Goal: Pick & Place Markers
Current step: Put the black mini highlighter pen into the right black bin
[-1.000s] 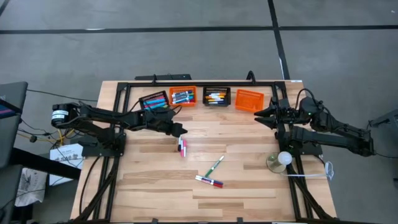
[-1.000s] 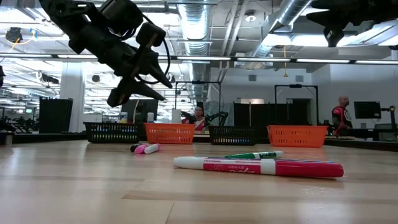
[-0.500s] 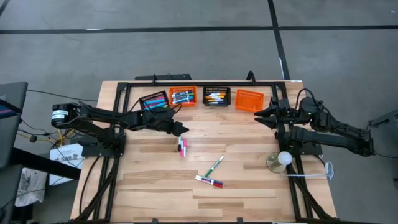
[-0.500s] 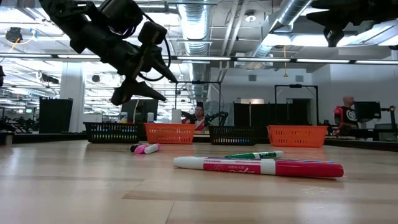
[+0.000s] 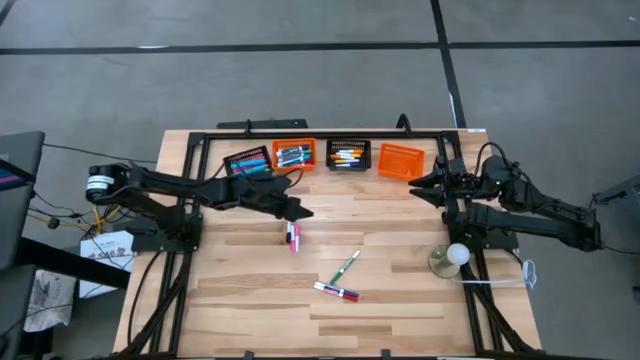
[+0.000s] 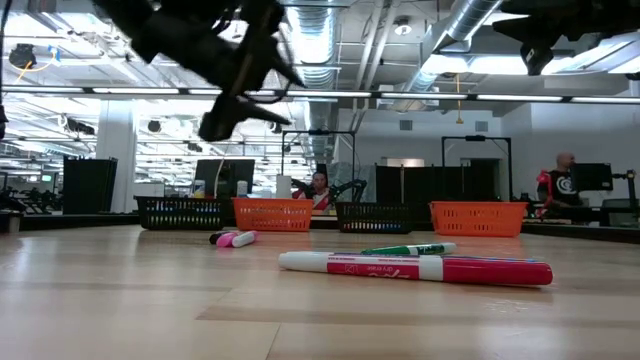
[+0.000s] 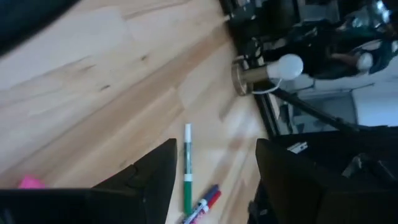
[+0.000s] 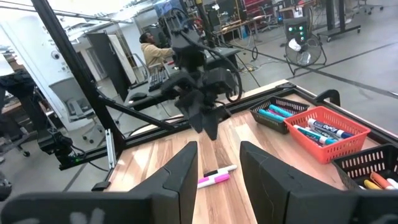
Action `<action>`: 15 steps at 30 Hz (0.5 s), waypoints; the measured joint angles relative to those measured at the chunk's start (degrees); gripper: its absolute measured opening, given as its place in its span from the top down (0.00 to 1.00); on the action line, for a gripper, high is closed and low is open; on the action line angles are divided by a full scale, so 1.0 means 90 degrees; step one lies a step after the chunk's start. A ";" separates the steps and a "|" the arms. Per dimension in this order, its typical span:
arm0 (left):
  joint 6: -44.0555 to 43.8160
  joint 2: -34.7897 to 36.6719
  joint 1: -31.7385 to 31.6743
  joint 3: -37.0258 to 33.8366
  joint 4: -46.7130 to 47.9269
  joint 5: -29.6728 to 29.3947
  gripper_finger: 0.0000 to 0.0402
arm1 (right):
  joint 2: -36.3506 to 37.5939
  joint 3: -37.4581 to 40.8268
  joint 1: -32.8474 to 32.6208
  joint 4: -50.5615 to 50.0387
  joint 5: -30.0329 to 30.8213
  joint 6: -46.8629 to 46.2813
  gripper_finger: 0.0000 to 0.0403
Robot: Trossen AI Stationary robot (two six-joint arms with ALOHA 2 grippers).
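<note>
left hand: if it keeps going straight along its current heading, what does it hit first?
Nothing on the table: it is rising. The left wrist view frames the green marker between the open fingers of the left hand, which hangs above the pink marker. The red and blue marker lies just beyond. Depth is unclear.

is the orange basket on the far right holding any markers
No, in the high view the rightmost orange basket shows only its bare orange floor.

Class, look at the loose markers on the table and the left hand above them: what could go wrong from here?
The pink markers lie side by side, so the open left hand might catch both or nudge one aside. The green marker and red marker lie close together; reaching for one could roll the other.
</note>
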State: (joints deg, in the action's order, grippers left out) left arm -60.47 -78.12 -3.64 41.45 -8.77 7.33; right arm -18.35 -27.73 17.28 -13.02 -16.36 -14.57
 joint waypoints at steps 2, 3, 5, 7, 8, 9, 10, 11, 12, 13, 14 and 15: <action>0.0136 -0.0318 0.0027 0.0446 0.0424 0.0010 0.45 | 0.0000 0.0000 0.0004 -0.0007 0.0002 0.0000 0.73; 0.0223 -0.0496 0.0029 0.0640 0.0704 0.0021 0.45 | 0.0000 0.0000 0.0007 -0.0019 0.0005 0.0000 0.73; 0.0333 -0.0900 -0.0011 0.0981 0.1342 0.0044 0.45 | 0.0000 0.0000 0.0007 -0.0029 0.0007 0.0000 0.73; 0.0325 -0.1242 -0.0094 0.1176 0.2048 0.0051 0.45 | -0.0002 0.0000 0.0007 -0.0034 0.0007 0.0000 0.73; 0.0312 -0.1371 -0.0152 0.1218 0.2355 0.0049 0.45 | 0.0000 0.0000 0.0007 -0.0036 0.0007 0.0000 0.73; 0.0265 -0.1458 -0.0209 0.1222 0.2566 0.0041 0.45 | -0.0002 0.0000 0.0007 -0.0048 0.0007 0.0000 0.73; 0.0179 -0.1505 -0.0261 0.1222 0.2752 0.0011 0.45 | -0.0002 0.0000 0.0007 -0.0062 0.0007 0.0000 0.73; 0.0107 -0.1513 -0.0304 0.1225 0.2902 -0.0054 0.45 | -0.0002 0.0000 0.0007 -0.0069 0.0011 0.0000 0.73; 0.0010 -0.1500 -0.0347 0.1236 0.3045 -0.0131 0.45 | -0.0002 0.0000 0.0007 -0.0083 0.0011 0.0000 0.73; -0.0008 -0.1486 -0.0391 0.1243 0.3199 -0.0223 0.46 | -0.0002 0.0000 0.0007 -0.0108 0.0011 -0.0001 0.73; -0.0007 -0.1472 -0.0430 0.1247 0.3393 -0.0340 0.46 | -0.0001 0.0000 0.0007 -0.0132 0.0013 0.0000 0.73; 0.0000 -0.1458 -0.0468 0.1244 0.3592 -0.0420 0.46 | -0.0002 0.0000 0.0007 -0.0147 0.0015 -0.0002 0.73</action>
State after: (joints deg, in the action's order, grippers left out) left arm -60.47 -91.24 -7.86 52.64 23.56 3.56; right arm -18.37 -27.73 17.34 -14.34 -16.23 -14.59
